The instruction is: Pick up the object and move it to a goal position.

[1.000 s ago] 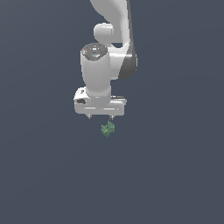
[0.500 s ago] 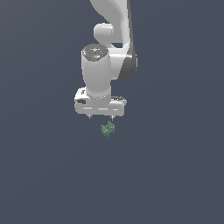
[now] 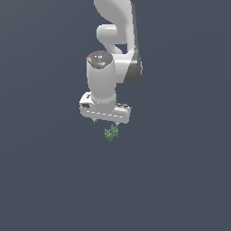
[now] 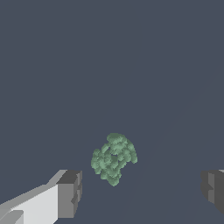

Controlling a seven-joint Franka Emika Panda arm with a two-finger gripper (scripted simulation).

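Observation:
The object (image 3: 111, 132) is a tiny green bumpy lump on the flat grey ground. In the exterior view it lies just under the white gripper (image 3: 106, 122), slightly toward that view's right. In the wrist view the lump (image 4: 113, 157) lies on the ground between the two grey fingertips (image 4: 70, 193), nearer the one attached to the white finger. The gripper (image 4: 142, 190) is open wide and empty, hovering above the lump without touching it.
The white arm (image 3: 118, 40) rises above the gripper toward the top of the exterior view. The plain grey ground (image 3: 45, 180) surrounds the lump with no other objects in sight.
The gripper has come down slightly toward the green lump. The lump has not moved.

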